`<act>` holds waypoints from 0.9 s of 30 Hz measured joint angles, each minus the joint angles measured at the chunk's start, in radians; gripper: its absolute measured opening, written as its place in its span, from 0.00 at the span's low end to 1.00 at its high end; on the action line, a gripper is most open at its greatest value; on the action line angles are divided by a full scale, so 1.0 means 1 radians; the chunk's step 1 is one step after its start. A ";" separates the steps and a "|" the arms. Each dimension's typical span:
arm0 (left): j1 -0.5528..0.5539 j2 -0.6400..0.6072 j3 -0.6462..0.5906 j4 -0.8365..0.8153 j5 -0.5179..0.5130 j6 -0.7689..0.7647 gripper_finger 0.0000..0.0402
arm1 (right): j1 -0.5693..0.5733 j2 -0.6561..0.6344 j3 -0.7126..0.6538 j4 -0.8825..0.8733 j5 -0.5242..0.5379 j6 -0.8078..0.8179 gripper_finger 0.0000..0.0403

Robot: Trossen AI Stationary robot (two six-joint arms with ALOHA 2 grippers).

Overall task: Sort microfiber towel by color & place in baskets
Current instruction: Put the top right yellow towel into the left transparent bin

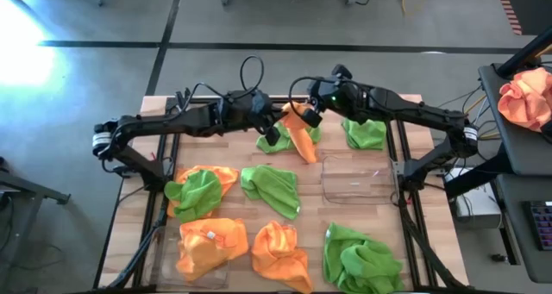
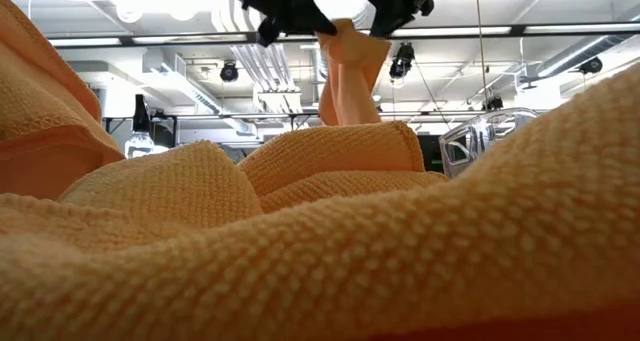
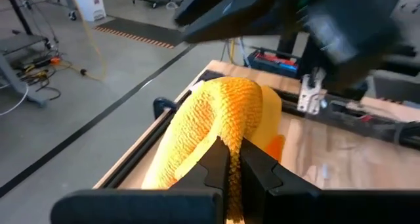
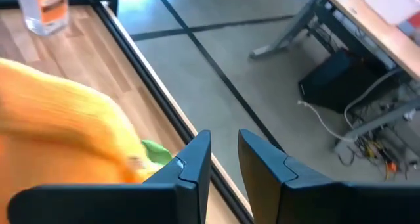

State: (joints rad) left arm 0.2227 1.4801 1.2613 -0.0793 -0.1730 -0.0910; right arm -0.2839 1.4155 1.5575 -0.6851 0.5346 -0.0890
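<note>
An orange towel hangs between my two grippers above the far middle of the table, over a green towel. My left gripper is shut on it, as the left wrist view shows. My right gripper is just to its right and open, with the orange towel beside one finger. In the low view the towel hangs down from between both grippers. One see-through basket stands right of centre. Another basket, at the near left, holds an orange towel. My left gripper pinches a raised fold of the orange towel between its two fingers. The towel is lifted, and it drapes away in front of the fingers and hangs below them. My right gripper: I cannot tell whether its finger touches the towel beside it.
More towels lie around: green ones at centre, far right and near right, green on orange at left, and orange near centre. A peach cloth lies on a side table. An orange towel fills the low view.
</note>
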 joint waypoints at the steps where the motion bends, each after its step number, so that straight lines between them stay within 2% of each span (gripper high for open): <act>1: -0.006 -0.011 0.000 -0.002 0.000 0.000 0.00 | -0.007 0.000 -0.001 -0.009 0.000 0.014 0.18; 9: -0.085 -0.128 0.000 -0.153 -0.003 -0.047 0.00 | -0.052 0.000 -0.016 -0.054 0.000 0.079 0.18; 15: -0.191 -0.240 0.000 -0.252 -0.106 -0.103 0.00 | -0.071 0.001 -0.034 -0.053 0.000 0.126 0.16; 22: -0.380 -0.370 0.000 -0.301 -0.219 -0.150 0.00 | -0.080 0.027 -0.052 -0.064 0.001 0.191 0.17; 27: -0.544 -0.450 0.000 -0.392 -0.304 -0.219 0.01 | -0.080 0.062 -0.088 -0.067 0.006 0.204 0.17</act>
State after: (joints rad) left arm -0.3213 1.0298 1.2610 -0.4714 -0.4767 -0.3098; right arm -0.3637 1.4771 1.4696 -0.7516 0.5411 0.1153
